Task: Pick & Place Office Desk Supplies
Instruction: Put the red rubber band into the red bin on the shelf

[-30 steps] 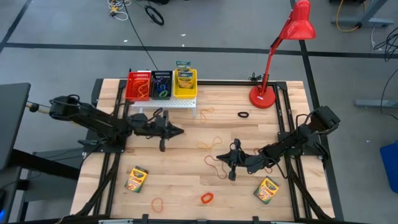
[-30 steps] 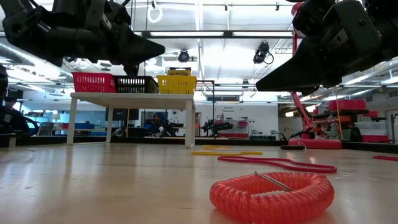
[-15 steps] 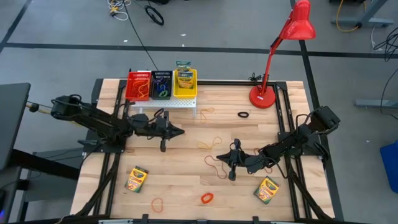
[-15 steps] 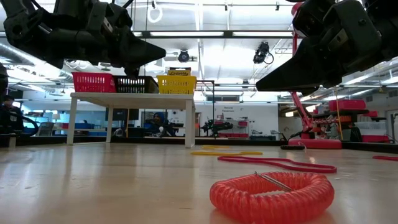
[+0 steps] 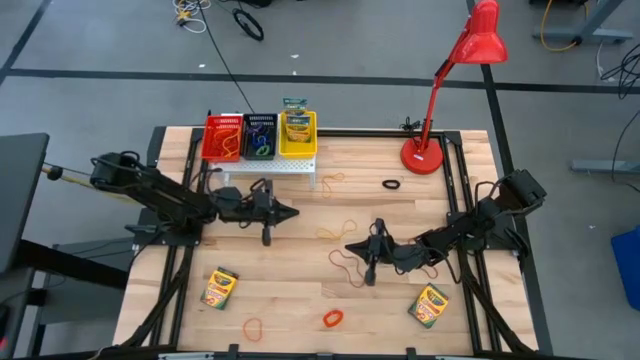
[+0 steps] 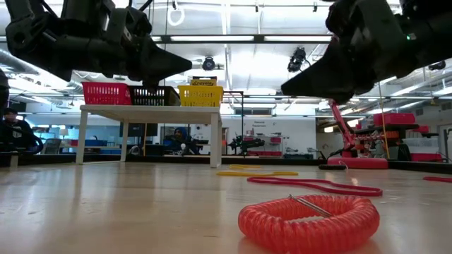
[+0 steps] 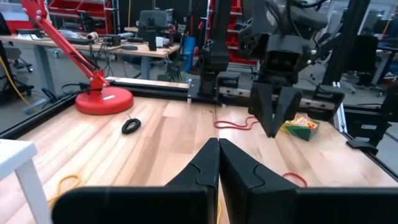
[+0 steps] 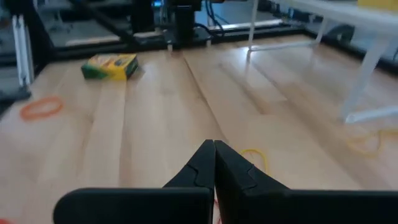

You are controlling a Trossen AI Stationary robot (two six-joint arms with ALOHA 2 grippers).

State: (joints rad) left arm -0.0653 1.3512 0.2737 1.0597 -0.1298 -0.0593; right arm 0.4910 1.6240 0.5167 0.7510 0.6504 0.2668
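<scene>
Near the white perforated stand [image 5: 262, 166] at the back of the wooden table [image 5: 440, 210], the left tool [image 5: 291, 211] hovers just in front of it with its two dark fingers pressed together on nothing, as the left wrist view shows. The right tool [image 5: 350, 247] hangs farther forward of the stand, toward the table's middle, its fingers likewise together and empty. On the stand sit a red mesh basket [image 5: 222, 137], a black mesh basket [image 5: 260, 136] holding coloured elastic loops, and a yellow mesh basket [image 5: 298, 134] with a crayon box already in it. Well in front of the stand lie two small yellow-and-green cardboard crayon boxes: one [image 5: 218, 287] on the left arm's side and one [image 5: 429, 305] on the right arm's side. A thin reddish-orange rubber band [image 5: 347, 266] lies just beside the right tool, a coiled orange-red elastic loop [image 5: 332, 318] sits farther from the stand, and a small black elastic loop [image 5: 391, 184] rests near the base of the tall red desk lamp [image 5: 424, 154]. The crayon boxes look light and fairly stiff, best pinched across their narrow sides; the rubber bands seem limp and flat, likely to slip, so a tool would need to open and nip one strand close against the table.
</scene>
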